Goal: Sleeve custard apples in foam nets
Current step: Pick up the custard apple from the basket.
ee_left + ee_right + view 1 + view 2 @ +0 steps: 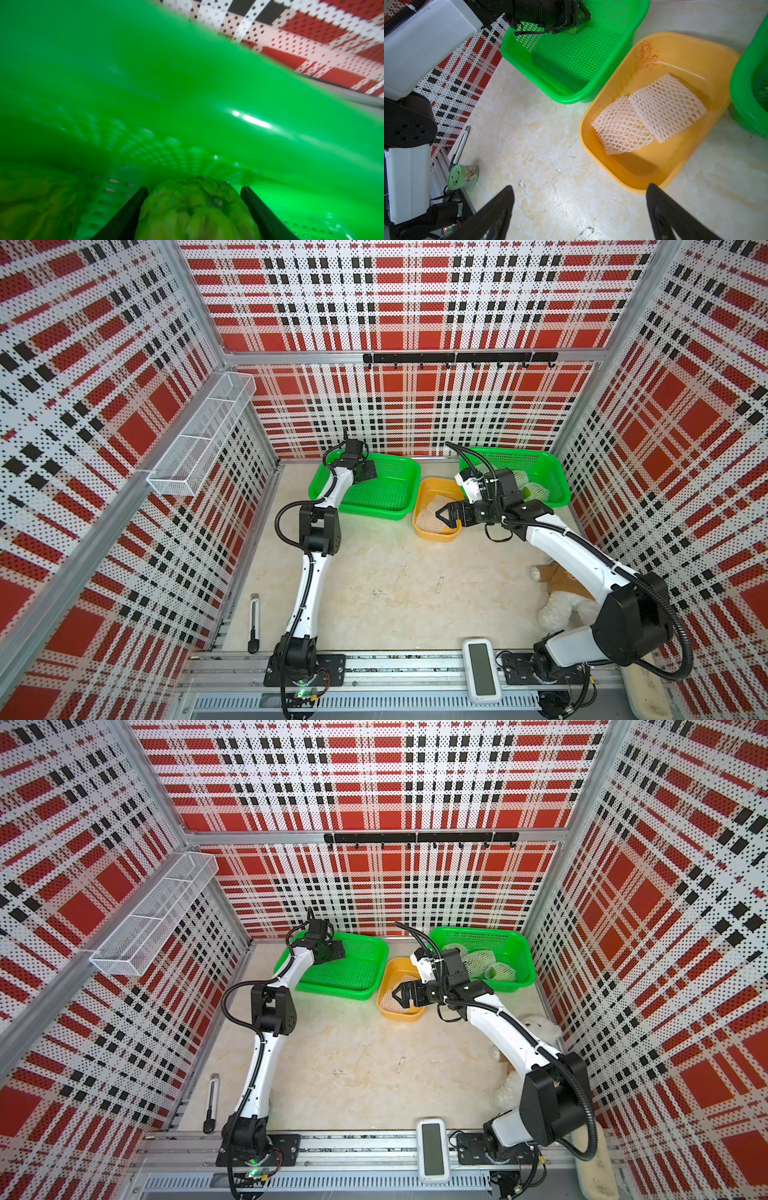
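Note:
My left gripper [365, 472] [194, 188] is down inside the left green basket [382, 497], near its back corner. A bumpy green custard apple [197, 207] sits between its fingers, which close on both sides of the fruit. A second, blurred greenish fruit [31, 197] lies beside it. Two white foam nets [648, 112] lie flat in the yellow tub [685, 54]. My right gripper [442, 516] [580, 186] hovers open and empty over the near end of that tub. Netted custard apples [478, 963] rest in the right green basket [540, 460].
A white plush bear [561, 601] lies under the right arm. A box cutter [254, 622] lies at the front left, and a small green tin [463, 176] stands near it. A white device [482, 668] sits on the front rail. A wire shelf [199, 435] hangs on the left wall.

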